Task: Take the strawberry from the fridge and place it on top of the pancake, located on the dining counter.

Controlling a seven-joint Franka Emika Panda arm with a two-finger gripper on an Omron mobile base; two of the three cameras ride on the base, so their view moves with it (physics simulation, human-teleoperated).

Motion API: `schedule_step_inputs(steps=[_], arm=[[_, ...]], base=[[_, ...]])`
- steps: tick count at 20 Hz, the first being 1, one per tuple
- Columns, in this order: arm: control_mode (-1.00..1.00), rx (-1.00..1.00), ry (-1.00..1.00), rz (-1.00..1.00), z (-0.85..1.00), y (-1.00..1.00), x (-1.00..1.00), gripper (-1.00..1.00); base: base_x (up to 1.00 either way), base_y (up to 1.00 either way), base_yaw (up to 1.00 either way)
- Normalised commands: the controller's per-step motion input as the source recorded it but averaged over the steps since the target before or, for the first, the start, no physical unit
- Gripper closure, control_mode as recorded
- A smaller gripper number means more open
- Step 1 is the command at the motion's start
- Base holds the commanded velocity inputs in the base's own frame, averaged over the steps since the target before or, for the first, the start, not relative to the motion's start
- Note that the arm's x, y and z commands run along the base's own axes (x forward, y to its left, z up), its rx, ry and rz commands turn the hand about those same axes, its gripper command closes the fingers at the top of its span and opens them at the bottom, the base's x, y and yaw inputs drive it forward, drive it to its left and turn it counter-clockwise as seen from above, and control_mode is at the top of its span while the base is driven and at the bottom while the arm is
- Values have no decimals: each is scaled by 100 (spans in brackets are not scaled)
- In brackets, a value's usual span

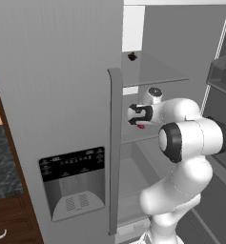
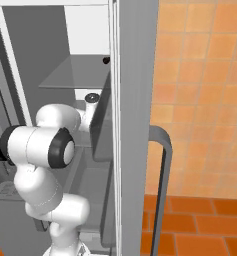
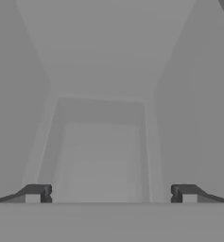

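The fridge (image 1: 62, 95) stands with its right door swung open and my arm reaching into the compartment. A tiny red strawberry (image 1: 141, 126) peeks out just below my hand, at the middle shelf's level. My gripper (image 1: 134, 116) is close above it. In the hand view the gripper (image 3: 111, 194) is open, its fingertips (image 3: 35, 194) far apart with nothing between them, facing down into the grey fridge interior. The pancake and the dining counter are out of view.
A small blackish item (image 1: 132, 56) lies on the upper glass shelf (image 1: 155, 76). The closed left door's long handle (image 1: 115, 143) and black dispenser panel (image 1: 74, 164) are beside my arm. The open door's bins (image 1: 221, 71) are on the right. Orange tiled wall (image 2: 205, 100) lies beyond.
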Motion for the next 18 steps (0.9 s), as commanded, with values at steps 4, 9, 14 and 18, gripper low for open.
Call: schedule_step_inputs(steps=[4, 9, 14, 18], arm=[[-100, 0, 0, -8, -13, 2, -13, -100], [-100, 0, 2, -7, 0, 8, 0, -100], [-100, 2, 1, -4, 0, 3, -1, -100], [-100, 6, 0, -2, 0, 0, -10, -100]], base=[[0, 0, 0], [0, 0, 0], [0, 0, 0], [0, 0, 0]])
